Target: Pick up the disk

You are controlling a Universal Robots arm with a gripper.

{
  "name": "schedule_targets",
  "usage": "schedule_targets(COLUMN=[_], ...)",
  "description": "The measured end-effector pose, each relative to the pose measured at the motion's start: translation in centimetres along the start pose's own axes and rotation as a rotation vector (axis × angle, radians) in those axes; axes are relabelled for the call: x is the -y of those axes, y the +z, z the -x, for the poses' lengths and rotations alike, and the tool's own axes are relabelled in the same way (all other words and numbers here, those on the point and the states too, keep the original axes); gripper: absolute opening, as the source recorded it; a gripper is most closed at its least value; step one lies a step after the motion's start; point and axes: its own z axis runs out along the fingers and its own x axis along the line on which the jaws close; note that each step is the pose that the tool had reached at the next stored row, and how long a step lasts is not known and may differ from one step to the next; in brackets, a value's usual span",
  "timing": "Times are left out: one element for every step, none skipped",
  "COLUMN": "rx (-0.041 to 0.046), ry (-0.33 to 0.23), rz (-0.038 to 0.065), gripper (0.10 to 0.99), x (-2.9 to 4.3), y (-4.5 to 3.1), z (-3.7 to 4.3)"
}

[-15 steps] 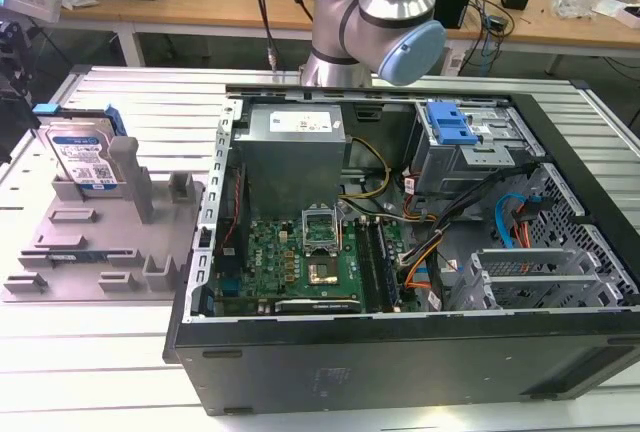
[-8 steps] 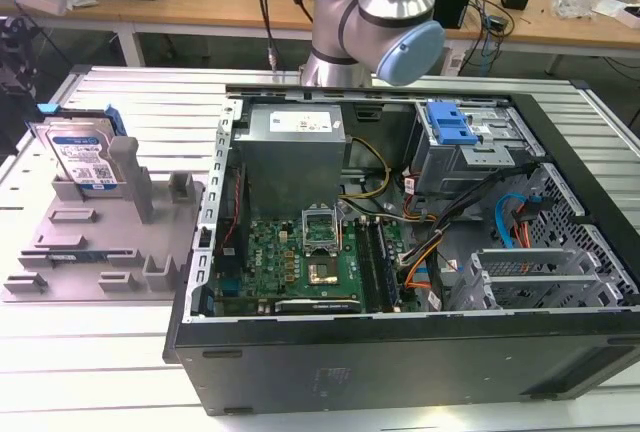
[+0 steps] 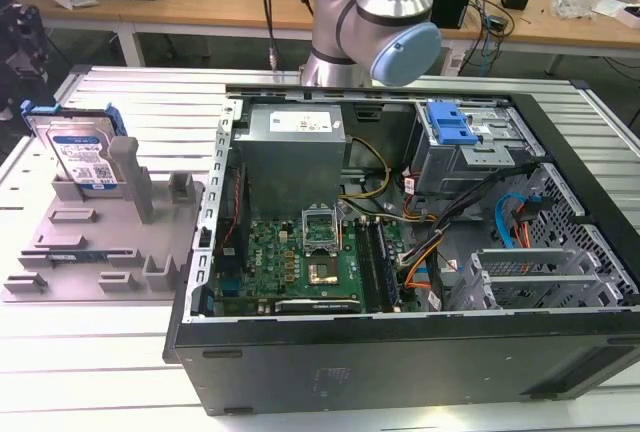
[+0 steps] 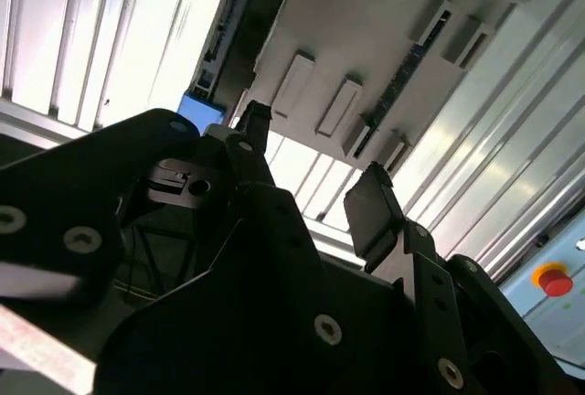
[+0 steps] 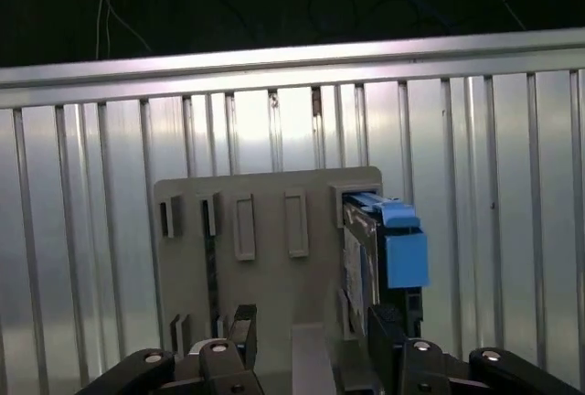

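Silver-grey disk (image 3: 80,157) stands on edge in the exterior view; the second wrist view shows the gripper (image 4: 315,162), jaws apart.

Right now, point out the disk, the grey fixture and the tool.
disk (image 3: 85,157), exterior view, printed label
grey fixture (image 3: 100,242), exterior view, bare base
tool (image 4: 313,144), second wrist view, midway between fingertips

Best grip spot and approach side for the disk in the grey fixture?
Likely the free top edge of the disk, coming from above. It stands on edge in the grey fixture, lower part seated among posts, so the upper part is what's clear. Close the open pincer across its thin thickness, label face to back, avoiding the post.
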Motion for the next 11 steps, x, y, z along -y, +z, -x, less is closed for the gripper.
schedule_targets(rx=[-0.0033,-0.0055,-0.0069,-0.0086,-0.0098,-0.0109,-0.0116,-0.0122,-0.0124,-0.0130,-0.0130], ry=[-0.010,-0.016,-0.021,-0.026,-0.029,-0.031,-0.033,-0.034,-0.035,-0.036,-0.038], rz=[-0.001,-0.001,-0.001,-0.001,-0.001,-0.002,-0.002,-0.002,-0.002,-0.002,-0.002], gripper=[0.604,0.604,0.604,0.604,0.604,0.604,0.604,0.604,0.604,0.604,0.604], x=[-0.07,-0.11,-0.14,-0.19,-0.24,-0.31,-0.39,-0.54,-0.75,-1.32,-1.74], y=[-0.01,-0.01,-0.02,-0.04,-0.05,-0.05,-0.06,-0.07,-0.08,-0.08,-0.04], z=[0.44,0.74,0.99,1.38,1.68,2.06,2.40,3.00,3.57,3.83,3.81])
